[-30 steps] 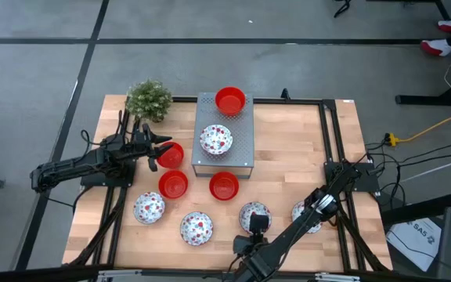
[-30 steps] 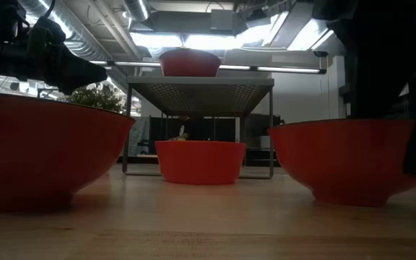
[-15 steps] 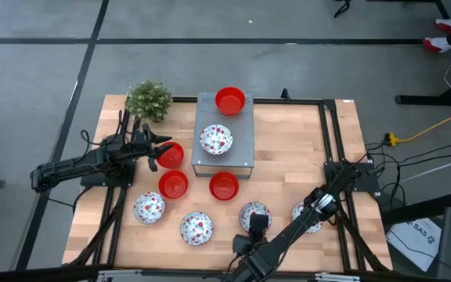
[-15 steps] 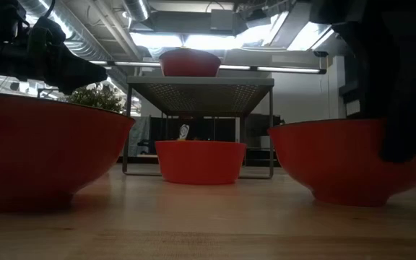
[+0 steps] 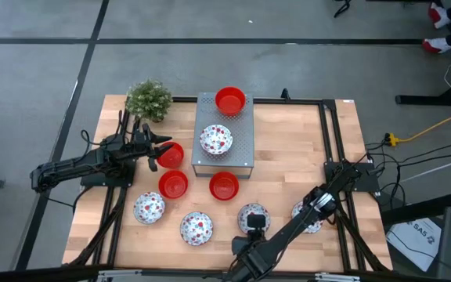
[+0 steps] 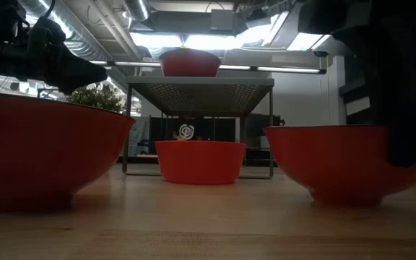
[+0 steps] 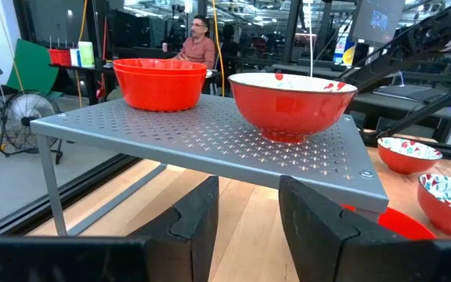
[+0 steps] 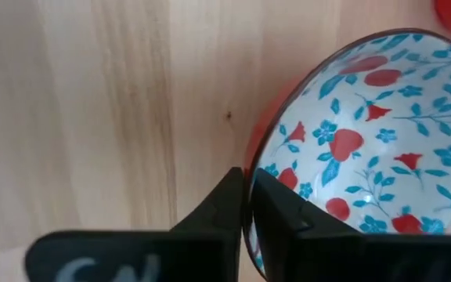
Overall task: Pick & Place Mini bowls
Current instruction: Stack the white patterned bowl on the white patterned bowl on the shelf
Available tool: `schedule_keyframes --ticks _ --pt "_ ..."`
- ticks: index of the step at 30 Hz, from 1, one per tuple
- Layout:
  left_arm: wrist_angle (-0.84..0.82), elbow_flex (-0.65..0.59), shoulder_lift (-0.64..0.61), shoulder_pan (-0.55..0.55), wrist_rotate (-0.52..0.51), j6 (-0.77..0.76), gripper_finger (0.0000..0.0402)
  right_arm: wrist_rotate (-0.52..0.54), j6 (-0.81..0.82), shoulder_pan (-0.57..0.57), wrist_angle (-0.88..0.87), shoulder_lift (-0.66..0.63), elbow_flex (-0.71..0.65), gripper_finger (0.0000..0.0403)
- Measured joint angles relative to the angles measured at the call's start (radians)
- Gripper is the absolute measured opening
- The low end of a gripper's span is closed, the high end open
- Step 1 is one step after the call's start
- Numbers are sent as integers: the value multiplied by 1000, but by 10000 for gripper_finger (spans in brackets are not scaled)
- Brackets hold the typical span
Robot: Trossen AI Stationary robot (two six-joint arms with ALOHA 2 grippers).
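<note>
Several mini bowls are in the high view. A plain red one point(image 5: 230, 100) and a patterned one point(image 5: 216, 139) rest on the grey perforated rack point(image 5: 241, 160). Three red ones point(image 5: 171, 154) point(image 5: 173, 185) point(image 5: 224, 186) and patterned ones point(image 5: 149, 207) point(image 5: 196, 228) point(image 5: 310, 219) stand on the table. My right gripper point(image 5: 253, 225) is shut on another patterned bowl point(image 5: 254, 211) near the front edge; that bowl also shows in the right wrist view point(image 8: 351, 141). My left gripper point(image 5: 153, 153) is open and empty, just left of a red bowl beside the rack. My right gripper holds the patterned bowl by its rim point(image 8: 248, 176) on the bowl's near side. One finger point(image 8: 280, 215) is inside the bowl and the other finger point(image 8: 225, 205) is outside it. The fingers point steeply down. In the low view the bowl point(image 6: 331, 162) is upright, its base at the table.
A small green plant point(image 5: 149, 99) stands at the far left corner. A black frame point(image 5: 327, 125) runs around the tabletop. Bare wood point(image 5: 288, 149) lies right of the rack. A person sits in the room beyond the table point(image 7: 198, 43).
My right gripper has shifted a little at the patterned bowl's rim. In the low view its dark mass now covers more of the bowl's side, and the bowl has moved slightly with it.
</note>
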Motion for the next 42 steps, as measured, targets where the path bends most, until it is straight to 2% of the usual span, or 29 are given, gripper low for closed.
schedule_keyframes --ticks 5,11,15,25,42 --pt "0 0 0 0 0 0 130 -9 -28 -4 -4 -3 1 11" --pt "0 0 0 0 0 0 130 -48 -61 -4 10 -20 1 21" --pt "0 0 0 0 0 0 130 -68 -79 -6 10 -49 0 10" --pt "0 0 0 0 0 0 130 -152 -87 -33 68 -105 0 10" --pt "0 0 0 0 0 0 130 -138 -108 -66 103 -268 0 10"
